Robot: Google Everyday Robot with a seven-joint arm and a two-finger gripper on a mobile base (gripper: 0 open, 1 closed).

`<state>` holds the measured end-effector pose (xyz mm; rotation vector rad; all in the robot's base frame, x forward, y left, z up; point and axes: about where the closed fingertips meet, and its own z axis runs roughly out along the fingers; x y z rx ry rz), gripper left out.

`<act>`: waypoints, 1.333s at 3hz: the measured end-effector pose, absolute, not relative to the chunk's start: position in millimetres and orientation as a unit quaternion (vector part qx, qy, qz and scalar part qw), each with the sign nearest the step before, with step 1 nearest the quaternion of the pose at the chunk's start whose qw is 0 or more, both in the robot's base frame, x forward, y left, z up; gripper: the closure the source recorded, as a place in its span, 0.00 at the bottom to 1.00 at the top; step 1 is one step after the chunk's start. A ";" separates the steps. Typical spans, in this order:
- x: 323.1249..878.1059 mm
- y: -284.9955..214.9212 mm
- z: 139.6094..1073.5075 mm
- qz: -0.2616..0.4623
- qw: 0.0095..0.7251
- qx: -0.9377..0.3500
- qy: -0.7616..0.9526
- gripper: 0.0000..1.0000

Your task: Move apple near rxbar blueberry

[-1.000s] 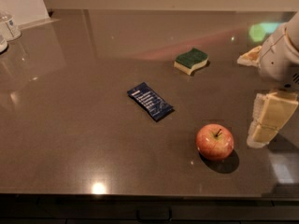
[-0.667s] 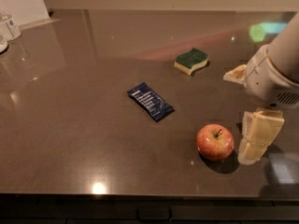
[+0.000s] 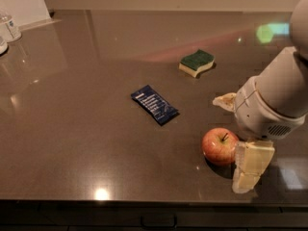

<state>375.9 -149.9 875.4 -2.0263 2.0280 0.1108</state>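
The red apple (image 3: 219, 146) with yellowish patches and a dark stem sits on the dark table (image 3: 72, 129) at the front right. The navy rxbar blueberry (image 3: 154, 104) lies flat near the table's middle, up and left of the apple and well apart from it. My gripper (image 3: 231, 142) is open around the apple. One cream finger (image 3: 250, 170) stands just right of and in front of the apple. The other finger (image 3: 224, 101) is behind it. My white arm (image 3: 279, 93) comes in from the right.
A green-and-yellow sponge (image 3: 196, 62) lies behind the apple, towards the back. A small bottle (image 3: 9, 25) and a white panel (image 3: 21, 4) stand at the back left. The table's front edge (image 3: 144, 201) runs just below the apple.
My arm has moved left towards the apple. The fingers were to the apple's right and now stand on either side of it. The apple and bar have not moved.
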 end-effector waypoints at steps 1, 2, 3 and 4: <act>371.7 -145.9 864.4 0.042 0.139 -0.708 0.691 0.00; 368.2 -147.0 854.6 0.042 0.131 -0.713 0.688 0.17; 367.3 -150.6 851.2 0.038 0.121 -0.715 0.688 0.39; 372.6 -154.8 856.6 0.031 0.116 -0.708 0.696 0.62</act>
